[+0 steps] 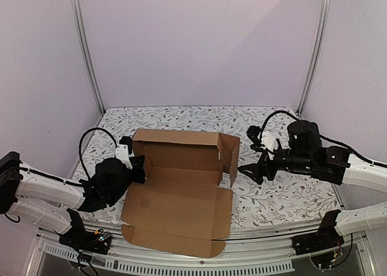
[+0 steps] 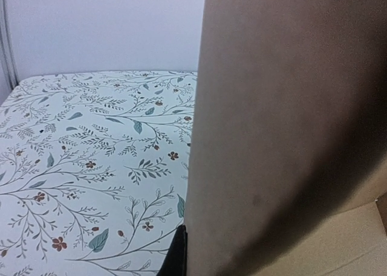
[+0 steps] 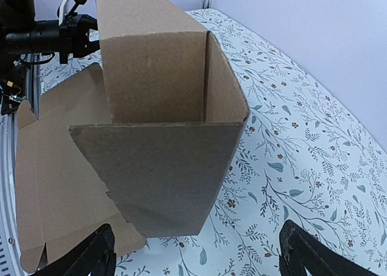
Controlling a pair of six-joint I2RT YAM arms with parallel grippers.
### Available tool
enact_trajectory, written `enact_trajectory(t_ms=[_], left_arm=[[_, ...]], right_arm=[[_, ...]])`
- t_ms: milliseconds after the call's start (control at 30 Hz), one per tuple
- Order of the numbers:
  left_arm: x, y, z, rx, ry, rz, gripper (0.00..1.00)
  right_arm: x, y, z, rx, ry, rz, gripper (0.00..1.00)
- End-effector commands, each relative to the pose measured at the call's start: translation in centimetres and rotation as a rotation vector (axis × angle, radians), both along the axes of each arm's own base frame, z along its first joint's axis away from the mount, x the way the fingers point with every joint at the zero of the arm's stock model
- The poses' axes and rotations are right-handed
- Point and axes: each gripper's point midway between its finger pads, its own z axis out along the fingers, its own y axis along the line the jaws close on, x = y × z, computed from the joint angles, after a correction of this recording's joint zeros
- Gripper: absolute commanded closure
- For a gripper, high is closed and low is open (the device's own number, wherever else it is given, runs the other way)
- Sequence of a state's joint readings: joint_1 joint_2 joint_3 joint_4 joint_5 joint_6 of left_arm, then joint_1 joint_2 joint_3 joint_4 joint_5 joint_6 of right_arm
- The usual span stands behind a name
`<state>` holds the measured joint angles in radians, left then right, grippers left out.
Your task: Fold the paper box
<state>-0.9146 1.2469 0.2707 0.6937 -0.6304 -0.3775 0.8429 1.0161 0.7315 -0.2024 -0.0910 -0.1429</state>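
wall-folding step: left gripper (image 1: 139, 166) pinches a wall of the box (image 1: 181, 200), right gripper (image 1: 248, 172) spread wide, flap (image 1: 230, 156) just ahead of it likely needs pushing inward.

The paper box (image 1: 178, 209) is plain brown; the table cover (image 1: 290, 202) is white with grey-green leafy sprigs.

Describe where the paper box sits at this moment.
In the top view the paper box lies mid-table on the floral cloth, the left gripper at its left wall, the open right gripper beside its raised right flap.
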Motion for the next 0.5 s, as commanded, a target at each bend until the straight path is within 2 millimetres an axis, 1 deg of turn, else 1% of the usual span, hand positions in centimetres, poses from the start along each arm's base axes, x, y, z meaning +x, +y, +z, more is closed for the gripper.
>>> enact_trajectory(t_ms=[0, 100, 167, 300, 400, 467], left_arm=[[-1.0, 0.0, -0.1, -0.012, 0.011, -0.032, 1.0], [-1.3, 0.1, 0.2, -0.03, 0.007, -0.047, 1.0], [-1.6, 0.2, 0.3, -0.039, 0.004, -0.056, 1.0], [-2.2, 0.3, 0.6, -0.046, 0.003, -0.086, 1.0], [-2.6, 0.7, 0.9, -0.053, -0.005, -0.093, 1.0], [-2.8, 0.8, 1.3, -0.056, -0.009, -0.097, 1.0]], right_arm=[[-0.5, -0.1, 0.2, 0.046, 0.015, 0.009, 0.07], [-1.0, 0.2, 0.4, 0.073, 0.027, 0.034, 0.06], [-1.4, 0.4, 0.3, 0.08, 0.04, 0.054, 0.03], [-1.7, 0.5, 0.7, 0.1, 0.036, 0.068, 0.03], [-2.0, 1.3, 1.2, 0.119, 0.038, 0.111, 0.04], [-1.8, 1.8, 1.0, 0.116, 0.04, 0.122, 0.04]])
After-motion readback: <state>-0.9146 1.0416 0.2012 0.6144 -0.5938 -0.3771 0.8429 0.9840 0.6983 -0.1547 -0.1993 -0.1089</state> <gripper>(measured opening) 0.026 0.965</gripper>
